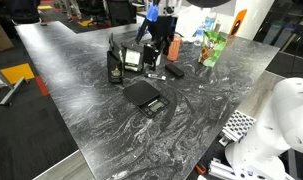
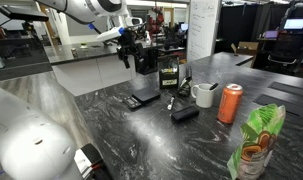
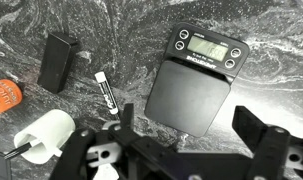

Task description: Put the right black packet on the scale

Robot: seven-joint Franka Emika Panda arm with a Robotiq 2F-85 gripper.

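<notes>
Gripper (image 2: 130, 52) hangs above the table w/ fingers (image 3: 103, 150) spread wide and nothing betw. them. The wrist view looks down on the scale (image 3: 196, 85); no packet shows there. The right black packet (image 2: 169, 72) stands upright on the marbled table (image 2: 141, 140), just beside the taller dark pouch (image 2: 146, 60). Both sit behind the scale in one exterior view and to its right in the other, near it but apart.

From the gripper, the packet lies lower and toward frame-right in an exterior view, and the tall pouch appears to sit approx. betw. them. The packet's long axis is vertical and its pale label faces the scale side.

Judgement: grasp not yet begun. The next move prob. needs a shift past the tall pouch, then a descent onto the packet's top edge, jaws across its thin side. The scale's platform is bare.
</notes>
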